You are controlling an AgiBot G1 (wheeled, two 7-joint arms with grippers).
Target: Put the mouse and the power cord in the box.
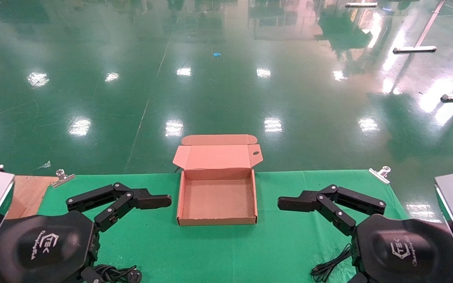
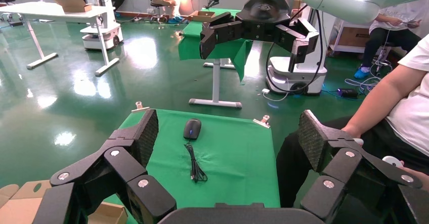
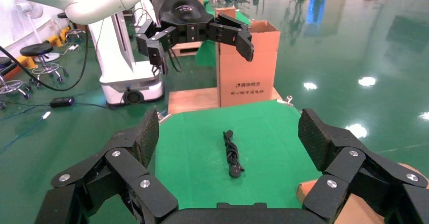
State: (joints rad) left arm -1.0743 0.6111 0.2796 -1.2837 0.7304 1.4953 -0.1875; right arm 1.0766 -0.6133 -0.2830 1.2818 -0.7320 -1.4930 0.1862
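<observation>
Box (image 1: 217,202) frame centre, open and empty. Mouse (image 2: 192,128) and power cord (image 3: 232,155) untouched on cloth. My left gripper (image 2: 227,143) and right gripper (image 3: 227,140) gape wide, holding nothing.

A matt tan cardboard box (image 1: 217,204) is sitting on a green cloth-covered table (image 1: 281,236), with glossy green floor (image 1: 226,78) shining beyond and matt black plastic-looking grippers alongside.

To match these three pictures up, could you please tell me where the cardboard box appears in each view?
Head view: the box sits open, centred on the green cloth.
Left wrist view: a tan corner shows past one finger of the open left gripper.
Right wrist view: a tan edge shows past one finger of the open right gripper.
Shared landmark: the green cloth.
</observation>
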